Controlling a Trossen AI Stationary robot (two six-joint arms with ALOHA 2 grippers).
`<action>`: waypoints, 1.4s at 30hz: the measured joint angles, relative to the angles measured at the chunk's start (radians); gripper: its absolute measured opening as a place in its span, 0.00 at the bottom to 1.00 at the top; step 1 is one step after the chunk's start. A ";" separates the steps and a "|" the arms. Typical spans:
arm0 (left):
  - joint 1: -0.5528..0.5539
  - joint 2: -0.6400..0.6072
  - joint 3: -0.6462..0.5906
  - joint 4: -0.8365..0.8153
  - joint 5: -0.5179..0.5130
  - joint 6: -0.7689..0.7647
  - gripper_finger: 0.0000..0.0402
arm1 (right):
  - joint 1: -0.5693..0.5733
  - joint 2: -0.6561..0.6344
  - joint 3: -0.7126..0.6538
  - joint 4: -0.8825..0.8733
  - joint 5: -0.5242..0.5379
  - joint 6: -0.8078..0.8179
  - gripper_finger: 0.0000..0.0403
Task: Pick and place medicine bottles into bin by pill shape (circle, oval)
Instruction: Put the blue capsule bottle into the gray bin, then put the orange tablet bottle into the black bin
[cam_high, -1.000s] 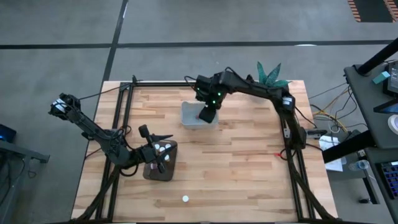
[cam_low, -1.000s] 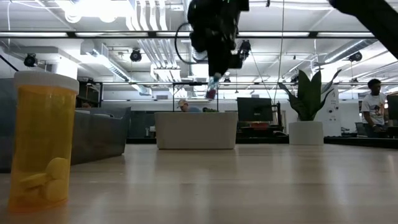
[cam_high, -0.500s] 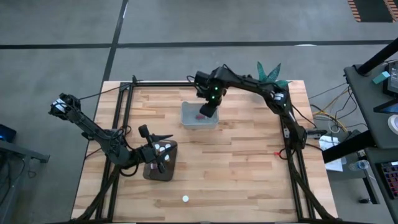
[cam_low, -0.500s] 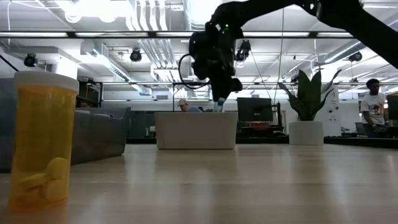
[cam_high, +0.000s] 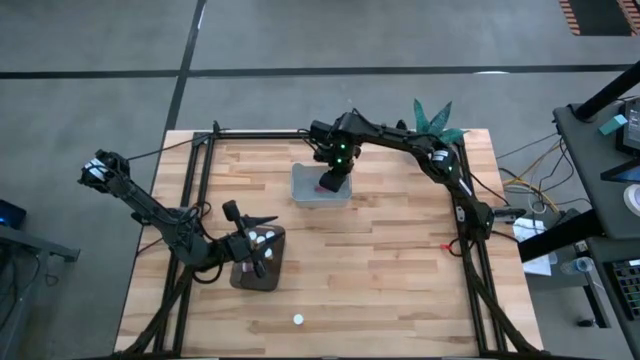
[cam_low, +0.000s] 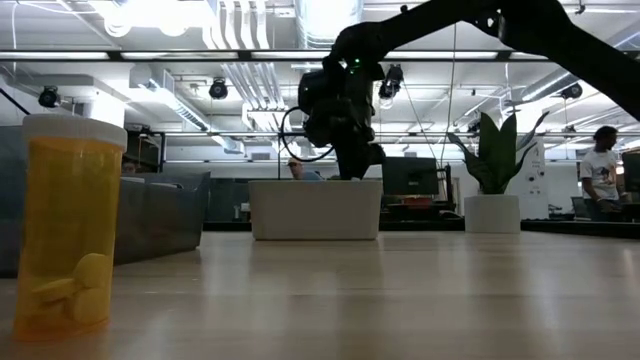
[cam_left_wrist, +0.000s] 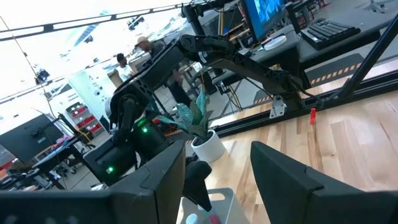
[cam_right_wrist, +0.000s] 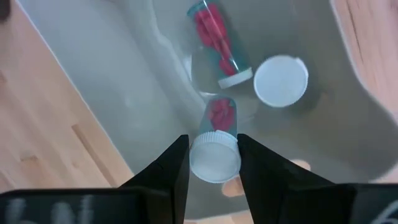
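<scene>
My right gripper (cam_high: 330, 183) reaches down into the clear bin (cam_high: 305, 176) at the table's far middle, shut on a small white-capped bottle of red pills (cam_right_wrist: 217, 118). Inside that bin lie another red-pill bottle (cam_right_wrist: 214, 37) and a white cap (cam_right_wrist: 281, 81). My left gripper (cam_high: 257, 257) is open and empty over the dark bin (cam_high: 262, 283) at the near left, which holds white-capped bottles (cam_high: 262, 238). One amber bottle (cam_low: 68, 230) with yellow pills stands upright on its base near the table's front edge (cam_high: 298, 320). My right gripper pinches the bottle at its white cap (cam_right_wrist: 214, 160) between its two fingers (cam_right_wrist: 177, 165). The fingers come from above, pointing down into the bin. The bottle hangs cap up, its red-filled body pointing down at the bin's floor; whether it touches the floor I cannot tell.
A green plant (cam_high: 435, 118) in a white pot (cam_low: 492, 213) stands at the far right corner. A black frame (cam_high: 200, 200) runs along the table's left, far and right sides. Bare wood (cam_high: 380, 270) lies between the bins and the near edge. People show in the room behind.
My right gripper has gone down with the bottle, from above the clear bin's rim into the bin, tipping steeper as it went; it stays shut on the bottle.
</scene>
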 joint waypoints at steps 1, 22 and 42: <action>0.000 0.000 0.000 0.000 0.000 0.000 0.41 | 0.000 0.000 0.000 0.005 0.000 0.000 0.28; 0.000 0.000 0.000 0.000 0.000 0.000 0.41 | 0.006 0.002 -0.041 0.048 0.001 0.014 0.43; 0.000 0.000 0.000 0.000 0.001 -0.001 0.41 | 0.051 -0.075 0.021 -0.032 0.012 0.018 0.50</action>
